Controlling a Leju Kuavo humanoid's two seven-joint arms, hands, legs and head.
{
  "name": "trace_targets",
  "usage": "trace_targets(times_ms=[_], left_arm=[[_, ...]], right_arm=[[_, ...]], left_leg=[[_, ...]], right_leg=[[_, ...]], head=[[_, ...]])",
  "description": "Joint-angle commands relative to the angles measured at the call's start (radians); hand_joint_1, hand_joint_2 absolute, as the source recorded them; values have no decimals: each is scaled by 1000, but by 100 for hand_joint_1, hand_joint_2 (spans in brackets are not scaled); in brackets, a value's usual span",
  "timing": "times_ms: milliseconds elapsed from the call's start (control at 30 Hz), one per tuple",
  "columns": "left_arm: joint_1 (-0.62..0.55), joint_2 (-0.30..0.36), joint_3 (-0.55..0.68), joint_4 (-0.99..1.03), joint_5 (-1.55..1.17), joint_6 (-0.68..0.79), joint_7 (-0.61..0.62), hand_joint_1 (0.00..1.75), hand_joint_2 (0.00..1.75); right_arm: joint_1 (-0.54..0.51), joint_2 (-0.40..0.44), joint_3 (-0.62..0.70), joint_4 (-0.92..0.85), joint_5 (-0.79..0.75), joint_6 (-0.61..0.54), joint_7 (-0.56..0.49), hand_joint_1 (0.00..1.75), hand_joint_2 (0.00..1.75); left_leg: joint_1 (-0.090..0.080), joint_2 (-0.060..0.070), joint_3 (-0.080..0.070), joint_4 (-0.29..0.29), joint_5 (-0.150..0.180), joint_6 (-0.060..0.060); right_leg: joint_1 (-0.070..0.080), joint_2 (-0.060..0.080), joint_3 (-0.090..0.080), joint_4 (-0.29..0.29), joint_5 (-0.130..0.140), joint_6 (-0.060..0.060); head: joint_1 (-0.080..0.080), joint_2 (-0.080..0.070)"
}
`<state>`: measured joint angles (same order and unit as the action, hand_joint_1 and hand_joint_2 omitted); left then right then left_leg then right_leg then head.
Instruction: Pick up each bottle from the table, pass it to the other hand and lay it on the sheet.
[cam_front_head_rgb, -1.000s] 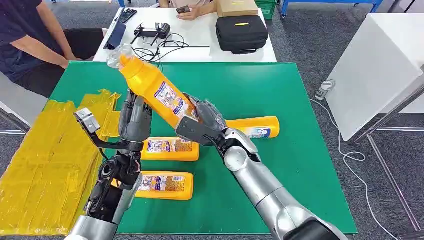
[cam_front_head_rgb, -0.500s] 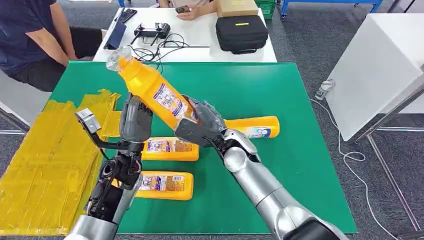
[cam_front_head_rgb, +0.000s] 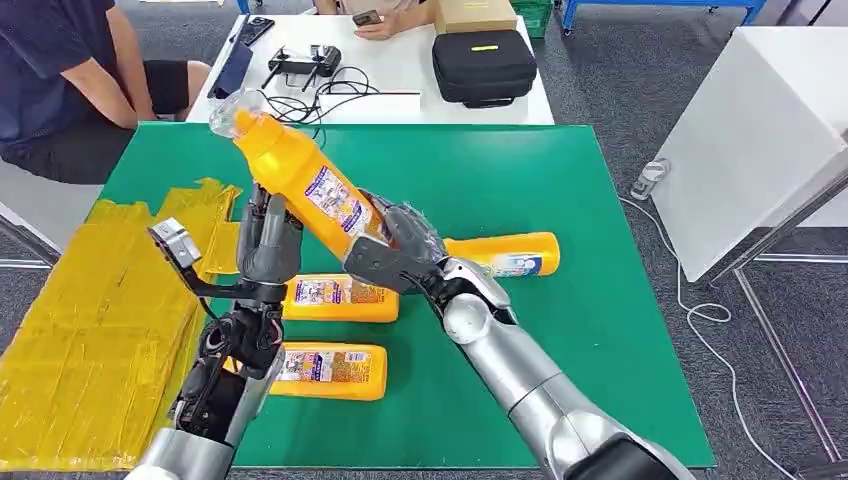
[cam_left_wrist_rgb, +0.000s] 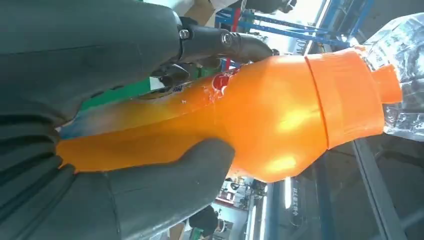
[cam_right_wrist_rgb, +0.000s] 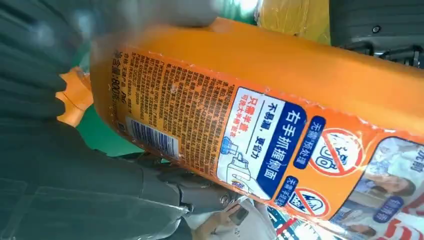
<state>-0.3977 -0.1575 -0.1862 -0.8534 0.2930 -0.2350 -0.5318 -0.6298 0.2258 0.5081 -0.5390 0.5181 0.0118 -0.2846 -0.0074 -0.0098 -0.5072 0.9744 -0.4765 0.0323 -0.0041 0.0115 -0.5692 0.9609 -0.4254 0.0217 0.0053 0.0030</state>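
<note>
Above the green desk (cam_front_head_rgb: 560, 200), the right hand (cam_front_head_rgb: 392, 257) grasped the base of a tilted orange bottle (cam_front_head_rgb: 300, 180) (cap end raised, wrapped in clear plastic). The left hand (cam_front_head_rgb: 268, 240) had its fingers (cam_left_wrist_rgb: 165, 185) open around the bottle's body, thumb beside it. Three more bottles (cam_front_head_rgb: 330, 372) lay flat on the desk, beside the yellow sheet (cam_front_head_rgb: 90, 310).

— What's in the left hand (cam_left_wrist_rgb: 115, 150)?
— Nothing yet; its fingers are open around an orange bottle (cam_left_wrist_rgb: 270, 120) that the right hand holds. The thumb (cam_left_wrist_rgb: 170, 185) is on one side, and dark fingers (cam_left_wrist_rgb: 225, 42) reach over the other.
— And the cap (cam_left_wrist_rgb: 350, 95)?
— Orange, pointing away from the palm, with clear crinkled plastic (cam_left_wrist_rgb: 400, 80) at its tip.
</note>
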Motion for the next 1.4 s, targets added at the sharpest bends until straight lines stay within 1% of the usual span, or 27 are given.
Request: trace_targets(times_ms=[33, 133, 167, 233, 267, 333, 400, 500, 600, 833, 967, 1000, 1033, 1167, 1200, 1267, 1400], left_arm=[[-53, 31, -11, 78, -8, 4, -15, 0, 175], [-47, 33, 6, 71, -5, 13, -20, 0, 175], [-42, 41, 23, 66, 0, 24, -24, 0, 0], [-14, 63, 88, 28, 8, 54, -32, 0, 0], [1, 76, 127, 5, 18, 68, -40, 0, 0], [54, 98, 225, -82, 2, 84, -32, 0, 0], [85, 98, 314, -131, -24, 77, -11, 0, 0], [110, 99, 387, -167, -31, 81, -6, 0, 0], [151, 80, 422, -228, -41, 67, -1, 0, 0], [147, 69, 428, -229, -49, 70, 2, 0, 0], [176, 59, 443, -283, -51, 59, -1, 2, 0], [182, 52, 451, -300, -52, 46, -1, 171, 0], [187, 46, 456, -315, -54, 29, 2, 175, 0], [226, 32, 463, -378, -75, 2, 19, 175, 0], [240, 31, 464, -394, -79, -4, 22, 175, 0], [273, 30, 472, -432, -81, -10, 25, 175, 0], [325, 19, 494, -509, -80, -25, 37, 175, 0]], right_arm=[[-41, -77, -6, -50, -29, -11, -25, 175, 175], [-38, -88, -21, -67, -35, -20, -24, 175, 175], [-44, -108, -34, -82, -40, -34, -27, 175, 175], [-37, -169, -83, -170, -58, -47, -20, 175, 175], [-35, -198, -110, -215, -64, -46, -15, 175, 175], [7, -249, -207, -378, -58, -19, 29, 175, 175], [39, -271, -301, -489, -28, 28, 43, 175, 175], [61, -280, -379, -553, -28, 70, 32, 175, 175], [88, -263, -412, -572, -1, 86, 18, 175, 175], [86, -250, -417, -560, 13, 82, 13, 175, 175], [106, -249, -437, -574, 20, 79, 13, 175, 175], [109, -246, -445, -576, 30, 82, 12, 175, 175], [113, -243, -452, -577, 37, 86, 11, 175, 175], [138, -236, -441, -592, 47, 94, 12, 175, 175], [138, -241, -427, -582, 45, 95, 12, 175, 175], [125, -248, -398, -542, 29, 102, 1, 175, 175], [95, -222, -352, -481, 23, 99, -5, 175, 175]], left_leg=[[1, -1, 0, 0, 0, -1], [1, 0, 1, 1, -1, -2], [1, 0, 0, 1, 0, -1], [3, 1, 2, 3, -2, -4], [1, 0, 0, 1, 0, -2], [2, 0, 0, 2, -1, -3], [2, 1, 0, 2, -2, -2], [2, 2, 0, 3, -2, -2], [2, 0, 1, 1, -2, -2], [1, 0, -1, 1, -1, -1], [1, 0, 0, 0, -1, -1], [2, 0, 0, 1, -1, -2], [1, 0, 0, 0, -1, -1], [2, 0, 2, 1, -3, -2], [1, 1, 0, 0, -1, -1], [1, 2, 1, 0, -2, -1], [2, 6, 2, 0, -3, -2]], right_leg=[[0, -2, 0, 0, 0, 0], [1, -2, 1, 0, -1, 0], [1, -1, 1, 0, 0, 0], [3, -2, 3, 1, -1, -1], [1, -1, 0, 0, 0, 0], [2, -2, 1, 1, -1, 0], [1, 0, 0, 1, -1, 0], [2, 0, 0, 1, -1, 0], [2, -2, 2, 0, -2, 0], [1, -2, 0, 0, 0, 0], [1, -1, 0, 0, 0, 0], [2, -1, 1, 0, -1, 0], [1, -1, 0, -1, 0, 0], [2, -2, 3, 0, -2, 0], [1, -1, 1, -1, -1, 0], [1, 1, 1, -1, -1, 0], [2, 4, 2, -1, 0, 0]], head=[[0, 0], [0, 0], [0, 0], [0, 0], [0, 0], [0, 0], [0, 0], [0, 0], [0, 0], [0, 0], [0, 0], [0, 0], [0, 0], [0, 0], [0, 0], [0, 0], [0, 0]])
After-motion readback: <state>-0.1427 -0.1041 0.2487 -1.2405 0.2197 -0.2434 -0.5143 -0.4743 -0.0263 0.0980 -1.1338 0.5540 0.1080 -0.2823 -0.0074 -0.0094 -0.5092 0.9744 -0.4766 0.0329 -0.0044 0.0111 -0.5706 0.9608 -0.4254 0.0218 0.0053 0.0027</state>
